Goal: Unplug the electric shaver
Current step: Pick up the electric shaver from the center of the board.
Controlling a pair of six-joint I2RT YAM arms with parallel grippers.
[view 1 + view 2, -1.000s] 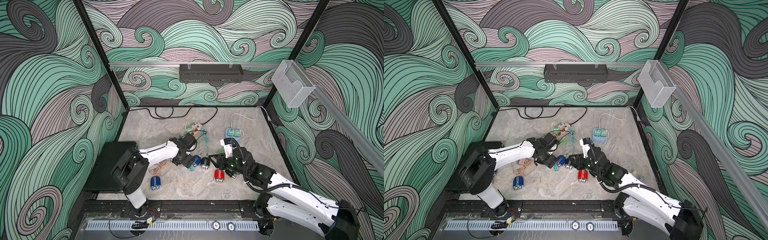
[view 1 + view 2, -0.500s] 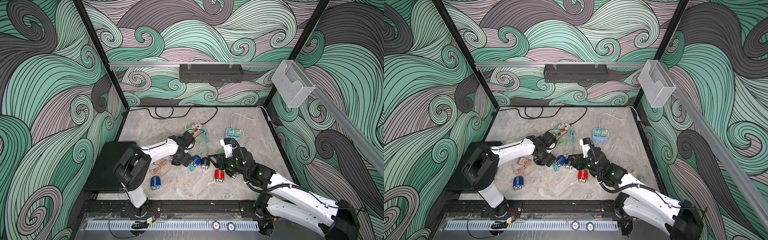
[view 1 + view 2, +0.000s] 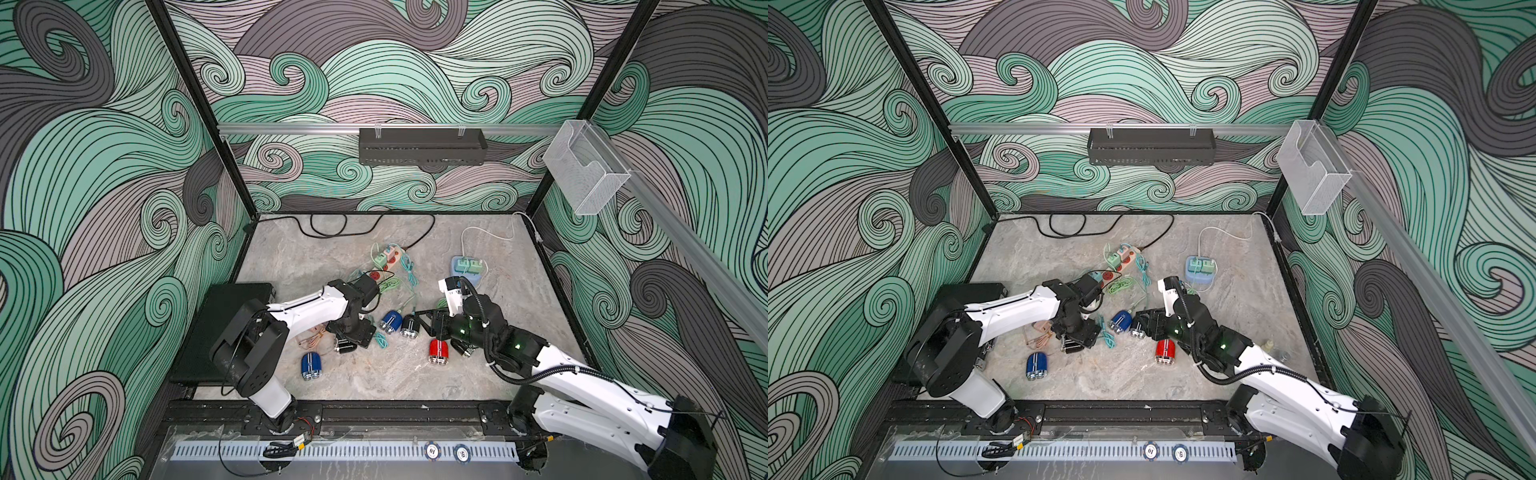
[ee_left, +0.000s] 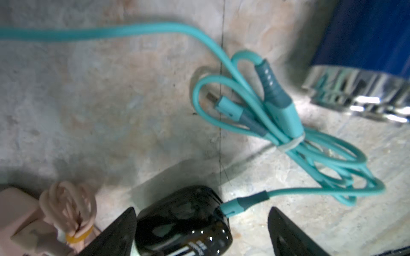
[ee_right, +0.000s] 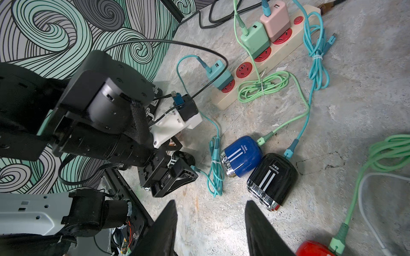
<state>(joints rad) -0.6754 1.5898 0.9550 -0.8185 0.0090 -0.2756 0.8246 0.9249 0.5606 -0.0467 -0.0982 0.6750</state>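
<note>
Shavers lie scattered on the stone floor in both top views. The left gripper [image 3: 353,336] sits low over the black electric shaver [image 3: 342,346], and the right gripper [image 3: 427,322] is just beside a second black shaver [image 3: 409,326].

Left wrist: jaws stand wide. The shaver leans on one finger [image 4: 115,232], clear of the other, with its teal cable [image 4: 239,205] plugged in.

Right wrist: jaws stand partly spread, gripping nothing. The power strip [image 5: 286,47] carries a green charger [image 5: 255,41], a pink charger [image 5: 275,24] and a teal charger [image 5: 219,75].
</note>
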